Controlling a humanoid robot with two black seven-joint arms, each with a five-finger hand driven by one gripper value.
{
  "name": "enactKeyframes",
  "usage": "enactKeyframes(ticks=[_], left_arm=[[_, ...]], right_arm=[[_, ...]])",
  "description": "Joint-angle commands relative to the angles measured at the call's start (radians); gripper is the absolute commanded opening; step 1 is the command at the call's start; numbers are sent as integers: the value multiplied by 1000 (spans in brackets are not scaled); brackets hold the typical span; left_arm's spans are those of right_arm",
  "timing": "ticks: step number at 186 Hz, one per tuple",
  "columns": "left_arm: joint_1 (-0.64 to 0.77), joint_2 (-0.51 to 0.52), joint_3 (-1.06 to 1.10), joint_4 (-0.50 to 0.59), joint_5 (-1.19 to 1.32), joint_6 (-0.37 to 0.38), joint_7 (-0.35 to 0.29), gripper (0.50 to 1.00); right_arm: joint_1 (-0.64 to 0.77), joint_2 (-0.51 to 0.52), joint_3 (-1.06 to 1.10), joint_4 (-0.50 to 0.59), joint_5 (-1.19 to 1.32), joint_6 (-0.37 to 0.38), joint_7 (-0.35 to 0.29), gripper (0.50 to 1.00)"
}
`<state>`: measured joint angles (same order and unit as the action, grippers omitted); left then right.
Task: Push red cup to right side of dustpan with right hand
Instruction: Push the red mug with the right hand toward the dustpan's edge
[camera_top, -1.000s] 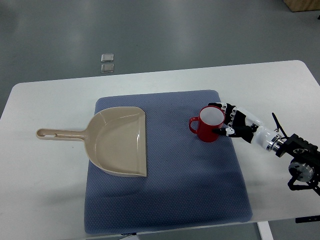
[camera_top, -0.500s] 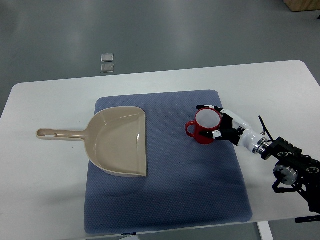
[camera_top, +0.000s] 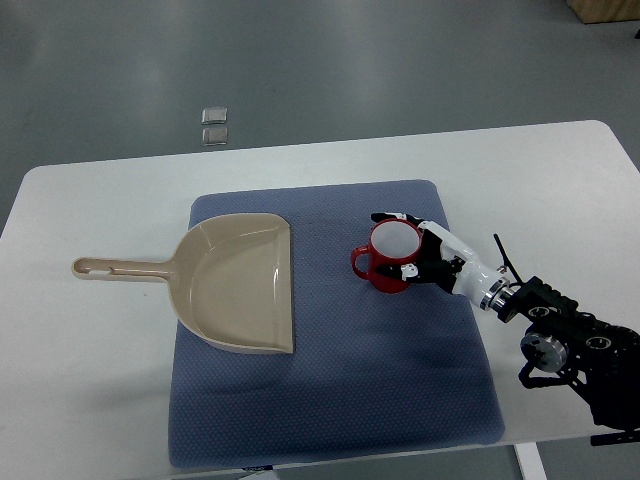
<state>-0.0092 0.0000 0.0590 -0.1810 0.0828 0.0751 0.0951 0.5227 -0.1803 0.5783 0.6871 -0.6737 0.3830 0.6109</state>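
One right hand (camera_top: 425, 254) at red cup's (camera_top: 388, 257) 3 o'clock, fingers (camera_top: 392, 217) cupped around wall. Dustpan (camera_top: 238, 281) at cup's 9 o'clock, apart, both on blue mat (camera_top: 330, 400).

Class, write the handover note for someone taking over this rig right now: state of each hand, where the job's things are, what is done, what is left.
Right hand: fingers curled around the right side of the red ceramic cup, pushing rather than lifting it.
Left hand: not in view.
The cup stands upright on the blue mat, its handle pointing left towards the beige plastic dustpan. A strip of mat still separates them.
Done: cup contacted and on the dustpan's right side.
Left: slide the cup closer to the dustpan's straight edge, then release.
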Motion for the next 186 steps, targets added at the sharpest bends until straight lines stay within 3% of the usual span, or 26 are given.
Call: enactKeyframes(ticks=[1, 186], left_arm=[[0, 0, -1, 0, 0, 0, 0, 1000], [0, 0, -2, 0, 0, 0, -2, 1000]], right_arm=[[0, 12, -3, 0, -6, -6, 0, 934], [34, 127, -28, 3, -32, -50, 0, 932]])
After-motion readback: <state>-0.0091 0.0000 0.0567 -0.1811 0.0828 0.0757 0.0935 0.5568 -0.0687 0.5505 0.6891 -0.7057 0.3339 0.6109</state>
